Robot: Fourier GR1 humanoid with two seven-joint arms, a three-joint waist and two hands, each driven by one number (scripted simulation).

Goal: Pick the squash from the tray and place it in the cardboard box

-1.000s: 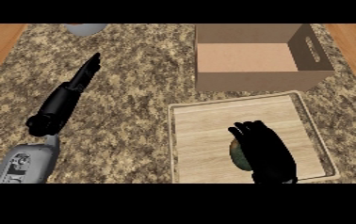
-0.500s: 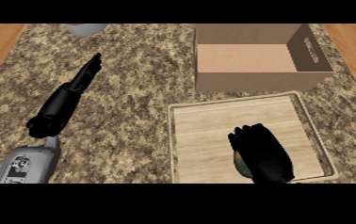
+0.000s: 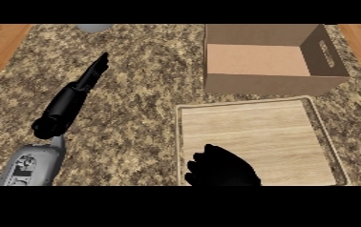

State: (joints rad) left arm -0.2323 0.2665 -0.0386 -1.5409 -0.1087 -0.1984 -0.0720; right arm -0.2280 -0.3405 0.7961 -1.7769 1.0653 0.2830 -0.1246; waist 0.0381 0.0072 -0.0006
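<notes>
Whereas a second ago the right hand (image 3: 220,170) lay further up the tray (image 3: 255,108) with a sliver of green squash showing at its left side, it now sits at the tray's near left corner, low against the view's bottom edge, and no green shows at all. Its fingers look curled inward, so the squash is most likely wrapped inside them, though I cannot tell that for sure; the bare part of the tray holds nothing. The drift was toward the robot, away from the cardboard box (image 3: 273,84), which stands open just beyond the tray's far edge. If the squash is indeed held, the carry to the box is yet to come. The left hand (image 3: 70,103) rests on the counter (image 3: 141,68), fingers straight.
</notes>
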